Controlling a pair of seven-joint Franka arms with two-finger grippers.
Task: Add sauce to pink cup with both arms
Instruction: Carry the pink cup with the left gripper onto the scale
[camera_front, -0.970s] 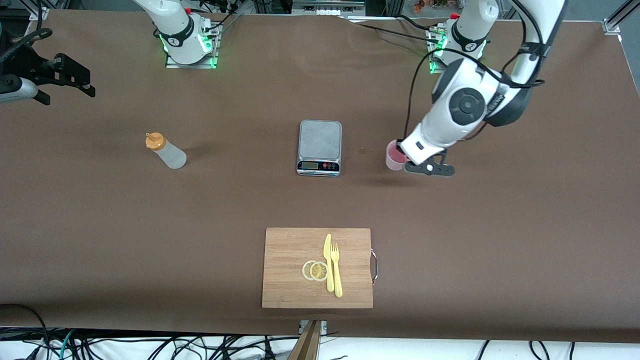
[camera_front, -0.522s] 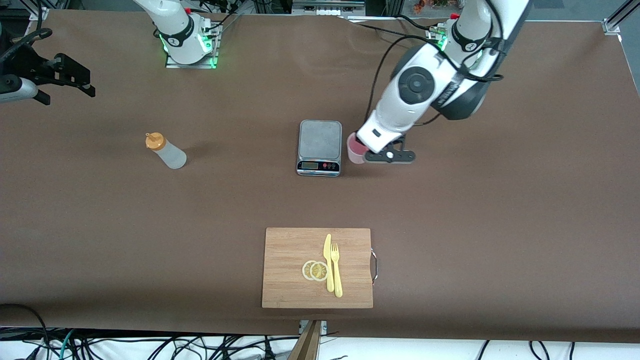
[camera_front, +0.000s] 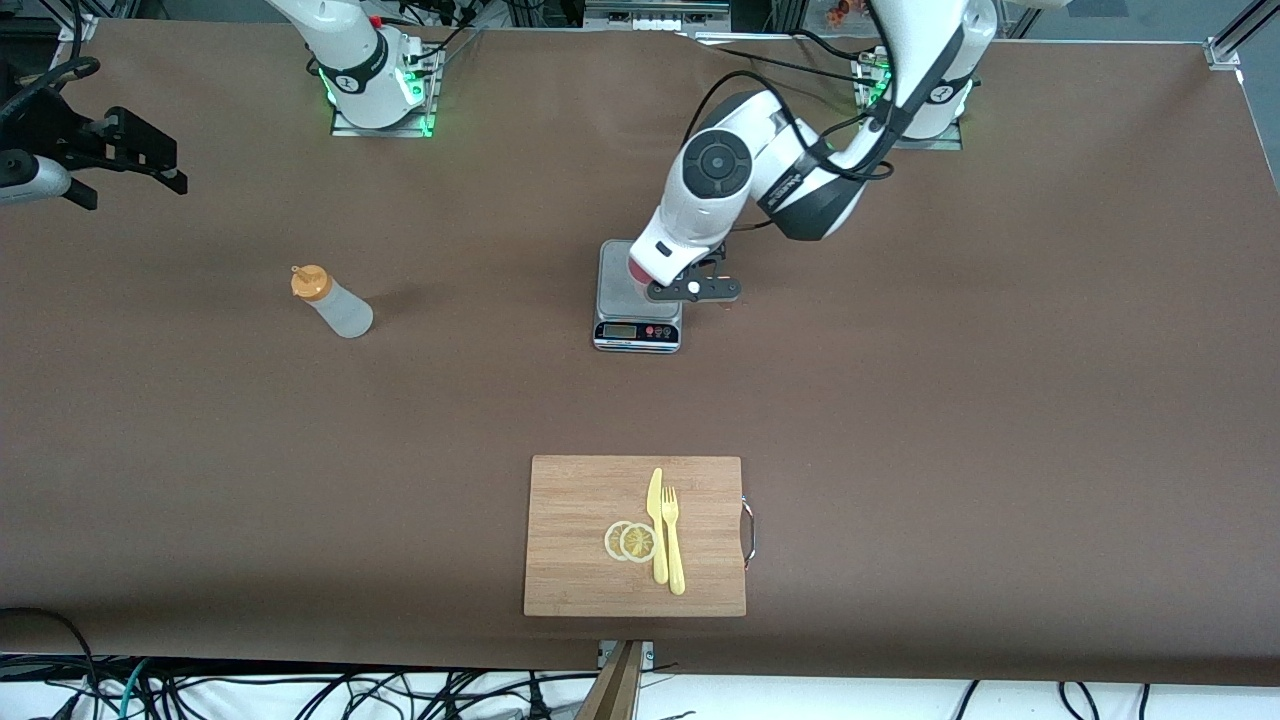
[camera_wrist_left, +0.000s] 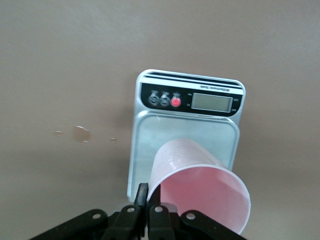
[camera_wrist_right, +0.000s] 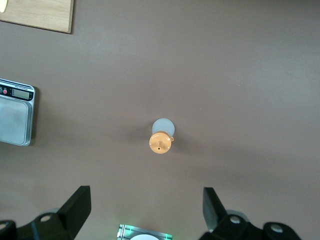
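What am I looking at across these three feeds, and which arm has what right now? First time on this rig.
The wide picture looks down from across the table at two white robot arms. The left gripper holds the pink cup over the kitchen scale; its wrist camera shows the cup tilted above the scale's platform. The right gripper, open and holding nothing, waits at the right arm's end of the table; its wrist camera looks straight down on the sauce bottle, which stands upright there. Nearer the front camera lies a wooden cutting board carrying two lemon slices, a yellow knife and a yellow fork.
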